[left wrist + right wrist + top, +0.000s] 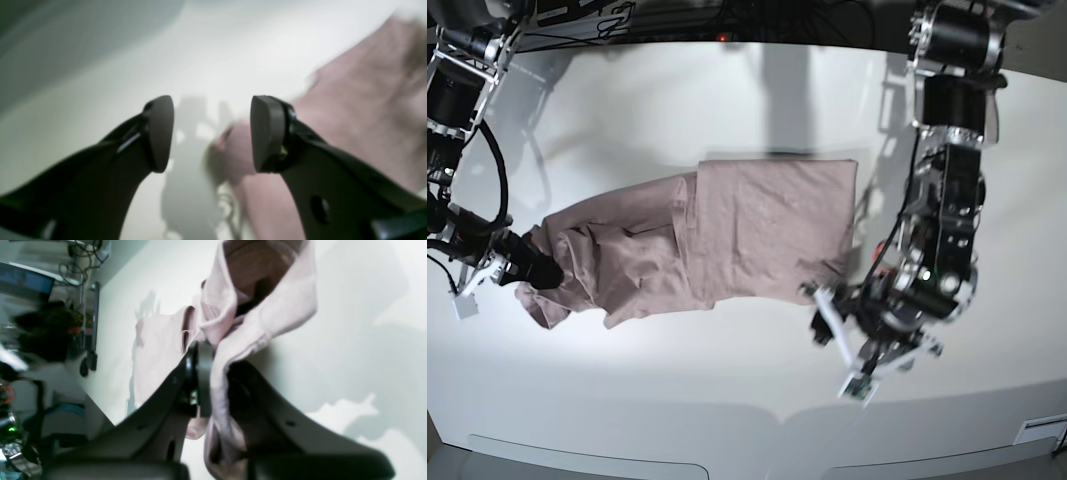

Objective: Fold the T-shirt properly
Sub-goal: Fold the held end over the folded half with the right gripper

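Gripping a bunched fold of the T-shirt (233,306), the right gripper (217,380) has its jaws closed on the pink cloth, which passes between the two dark pads and hangs out on both sides of them. In the base view this right gripper (537,268) is at one end of the T-shirt (757,230), where the cloth is crumpled and pulled into wrinkles (the far part, away from these jaws, lies flatter on the white desk (727,100)).

The left gripper (212,133) has its jaws wide apart and holds nothing. Between and beyond its pads (267,133) I see the bright desk (200,50) with the gripper's own shadow, and the T-shirt (367,100) lies just to one side of the jaws, its edge reaching near the gap; this view is blurred, so finer detail is not clear. In the base view the left gripper (842,345) is just beside the lower corner of the cloth, apart from it.
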Robot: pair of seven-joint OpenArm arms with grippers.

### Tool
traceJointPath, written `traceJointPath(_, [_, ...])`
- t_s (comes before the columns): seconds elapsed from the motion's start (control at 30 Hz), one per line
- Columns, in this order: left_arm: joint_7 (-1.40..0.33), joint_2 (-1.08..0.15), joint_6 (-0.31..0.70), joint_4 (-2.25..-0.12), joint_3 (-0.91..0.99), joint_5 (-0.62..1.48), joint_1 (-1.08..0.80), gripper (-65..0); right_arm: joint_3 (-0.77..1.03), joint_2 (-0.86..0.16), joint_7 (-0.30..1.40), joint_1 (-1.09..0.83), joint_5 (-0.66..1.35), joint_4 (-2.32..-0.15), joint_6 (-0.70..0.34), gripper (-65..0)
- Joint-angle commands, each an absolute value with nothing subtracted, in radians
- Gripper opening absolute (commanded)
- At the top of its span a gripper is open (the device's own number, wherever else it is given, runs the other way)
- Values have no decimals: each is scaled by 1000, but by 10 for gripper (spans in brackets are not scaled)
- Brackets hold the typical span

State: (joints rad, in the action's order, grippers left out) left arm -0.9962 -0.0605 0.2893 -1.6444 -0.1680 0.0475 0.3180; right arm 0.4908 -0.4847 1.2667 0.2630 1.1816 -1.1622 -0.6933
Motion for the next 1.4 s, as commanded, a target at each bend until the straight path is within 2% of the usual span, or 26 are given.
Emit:
traceJointPath(0.0, [-979, -65, 287, -1662, -165, 61, 316, -291, 496, -507, 1259, 288, 1219, -1200, -698, -650])
traceJointPath(0.17, [-979, -66, 331, -1662, -166, 172, 169, -291, 496, -506, 1267, 288, 1318, -1265, -698, -650])
traceJointPath(0.33, [-923, -59, 348, -1662, -193, 184, 62, -291, 496, -501, 1321, 289, 1389, -1303, -698, -650])
traceJointPath(0.5, [-805, -59, 347, -1661, -259, 121, -13, -291, 496, -413, 1383, 321, 1411, -1343, -698, -650])
traceJointPath(0.77, [-799, -59, 290, -1660, -296, 25, -15, -292, 485, -218, 1396, 363, 1391, -1347, -698, -650])
traceJointPath(1.03, [-800, -59, 290, -1660, -296, 21, -14, -291, 270, -128, 1396, 363, 1368, -1347, -698, -650])
traceJointPath(1.13, [-859, -59, 283, -1661, -295, -64, -1, -291, 212, -88, 1396, 363, 1295, -1347, -698, -650])
traceJointPath(1.37, [-957, -101, 179, -1680, -295, -224, 77, -291, 162, -36, 1347, 363, 1119, -1347, -698, -650])
